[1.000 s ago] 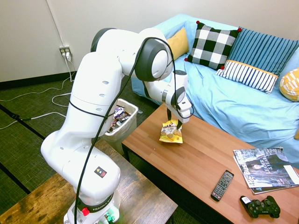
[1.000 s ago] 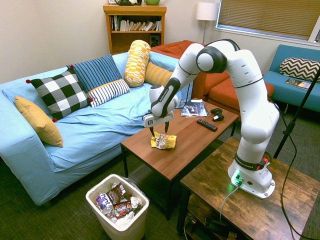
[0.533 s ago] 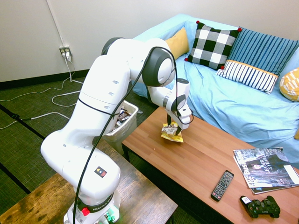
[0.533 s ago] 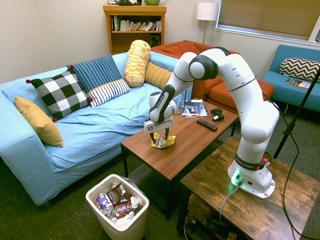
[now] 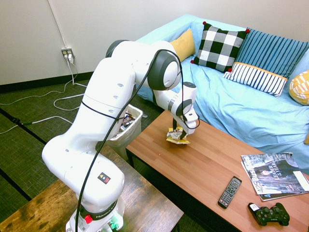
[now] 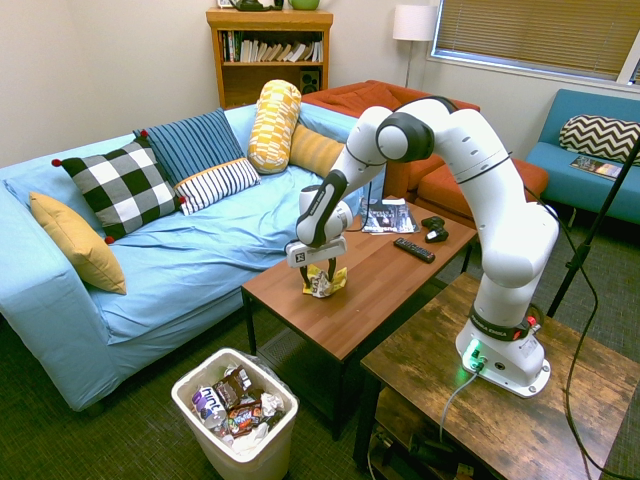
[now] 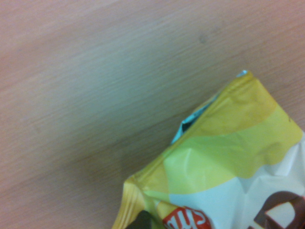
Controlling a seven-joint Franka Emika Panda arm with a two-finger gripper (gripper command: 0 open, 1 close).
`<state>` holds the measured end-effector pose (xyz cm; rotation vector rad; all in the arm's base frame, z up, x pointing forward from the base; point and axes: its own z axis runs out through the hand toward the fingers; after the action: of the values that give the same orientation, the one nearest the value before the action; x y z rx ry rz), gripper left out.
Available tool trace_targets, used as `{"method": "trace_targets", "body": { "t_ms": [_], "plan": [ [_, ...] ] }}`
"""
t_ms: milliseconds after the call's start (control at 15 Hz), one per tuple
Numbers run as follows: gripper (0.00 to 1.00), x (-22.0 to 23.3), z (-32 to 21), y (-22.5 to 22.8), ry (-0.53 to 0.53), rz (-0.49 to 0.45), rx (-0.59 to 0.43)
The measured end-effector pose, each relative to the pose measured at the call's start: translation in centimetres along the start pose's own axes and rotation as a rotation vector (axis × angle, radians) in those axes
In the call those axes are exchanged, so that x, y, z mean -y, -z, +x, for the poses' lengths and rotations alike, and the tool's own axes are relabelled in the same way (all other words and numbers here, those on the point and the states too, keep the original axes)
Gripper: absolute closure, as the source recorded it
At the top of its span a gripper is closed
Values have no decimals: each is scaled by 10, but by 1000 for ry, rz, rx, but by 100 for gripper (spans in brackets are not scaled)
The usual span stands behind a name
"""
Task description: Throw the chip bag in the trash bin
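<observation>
Gripper (image 5: 179, 131) looked open around the chip bag (image 5: 177, 137)'s upper edge; light, crinkly, slippery foil, best grabbed at that top seam.

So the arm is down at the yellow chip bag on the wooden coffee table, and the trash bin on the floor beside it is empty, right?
Not quite: the trash bin is not empty. The second exterior view shows wrappers already piled inside it. The rest holds: the gripper is down at the yellow chip bag on the coffee table, and the bin stands on the floor beside that table.
</observation>
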<state>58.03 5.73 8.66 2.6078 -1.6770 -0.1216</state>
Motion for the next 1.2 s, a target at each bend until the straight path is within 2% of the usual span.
{"method": "trace_targets", "body": {
  "t_ms": [1000, 1200],
  "plan": [
    [100, -16, 36, 0, 29, 39, 59],
    [100, -27, 40, 22, 41, 69, 47]
  ]
}}
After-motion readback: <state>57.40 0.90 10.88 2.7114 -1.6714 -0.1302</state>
